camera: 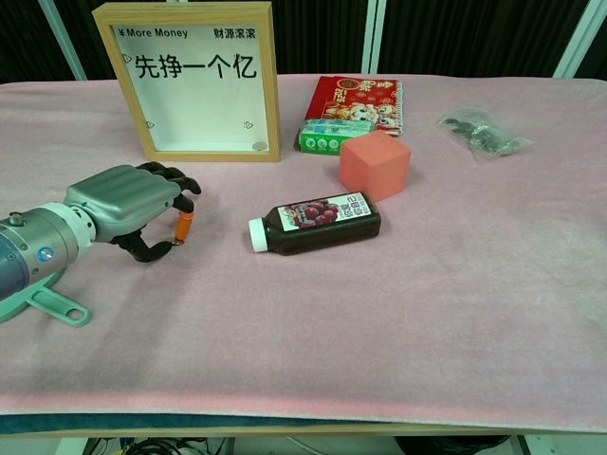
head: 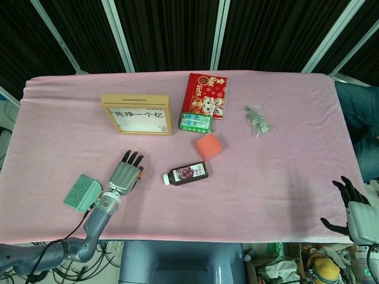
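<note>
Lower left of the chest view: the left hand [camera: 128, 204] hovers low over the pink cloth [camera: 427, 284], fingers curled down, pinching a small orange piece [camera: 184, 225] against the thumb. The juice bottle [camera: 316, 222] lies on its side just right of it, at frame centre, apart from the hand. A green brush [head: 80, 192] sits beside the wrist. Lower right corner of the head view: the right hand [head: 352, 204] hangs off the table edge, fingers apart, holding nothing.

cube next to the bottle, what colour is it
Coral-orange cube, clearest in the chest view.
</note>
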Controlling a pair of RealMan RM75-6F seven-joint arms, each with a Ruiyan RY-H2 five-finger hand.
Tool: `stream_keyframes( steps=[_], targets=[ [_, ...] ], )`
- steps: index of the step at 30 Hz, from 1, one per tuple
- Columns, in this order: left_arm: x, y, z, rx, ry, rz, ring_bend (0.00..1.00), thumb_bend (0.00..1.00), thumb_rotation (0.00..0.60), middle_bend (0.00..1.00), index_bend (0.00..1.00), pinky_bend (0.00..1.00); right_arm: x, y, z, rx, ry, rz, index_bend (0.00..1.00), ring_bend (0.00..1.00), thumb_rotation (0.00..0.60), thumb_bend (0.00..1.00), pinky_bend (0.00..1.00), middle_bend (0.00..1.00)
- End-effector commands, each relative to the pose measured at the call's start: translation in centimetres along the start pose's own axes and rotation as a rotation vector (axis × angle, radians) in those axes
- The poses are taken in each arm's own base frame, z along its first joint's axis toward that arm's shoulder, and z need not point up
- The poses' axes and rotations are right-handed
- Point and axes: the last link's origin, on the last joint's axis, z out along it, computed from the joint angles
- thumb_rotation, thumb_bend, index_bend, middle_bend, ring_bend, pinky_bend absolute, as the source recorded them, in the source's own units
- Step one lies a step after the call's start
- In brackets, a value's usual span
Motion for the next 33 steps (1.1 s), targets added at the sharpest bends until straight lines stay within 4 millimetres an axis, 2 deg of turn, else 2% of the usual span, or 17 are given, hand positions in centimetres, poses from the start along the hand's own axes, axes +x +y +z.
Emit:
stream_keyframes(
  steps=[1,7,13,22,25,33],
  targets=[
    [0.11,0.01,-0.02,-0.001,0.005,-0.004,0.0,0.43,0.6,0.09,0.48,0.0,0.0,0.0,0.0,0.0,0.0,0.0,0.14,0.14,0.6,0.07,0.2,0.03],
    [0.31,0.02,-0.09,-0.004,0.016,-0.004,0.0,0.37,0.6,0.1,0.41,0.0,0.01,-0.02,0.01,-0.001,0.0,0.002,0.15,0.14,0.6,0.07,0.2,0.03],
    [0.45,-0.08,-0.11,0.001,0.025,-0.001,0.0,0.36,0.6,0.1,0.35,0.0,-0.06,-0.03,0.02,-0.001,-0.004,0.003,0.15,0.14,0.6,0.07,0.2,0.03],
    [0.43,-0.28,-0.16,0.005,0.023,0.003,0.0,0.39,0.6,0.11,0.45,0.0,-0.14,-0.03,0.0,-0.005,-0.02,0.01,0.15,0.14,0.6,0.07,0.2,0.03],
    [0.37,-0.31,-0.13,0.007,0.021,0.006,0.0,0.42,0.6,0.11,0.46,0.0,-0.11,-0.02,0.01,-0.007,-0.021,0.012,0.15,0.14,0.6,0.07,0.2,0.03],
    [0.26,-0.4,-0.06,0.01,0.017,0.006,0.0,0.42,0.6,0.11,0.47,0.0,-0.1,-0.02,-0.01,-0.011,-0.024,0.016,0.15,0.14,0.6,0.07,0.2,0.03]
  ],
)
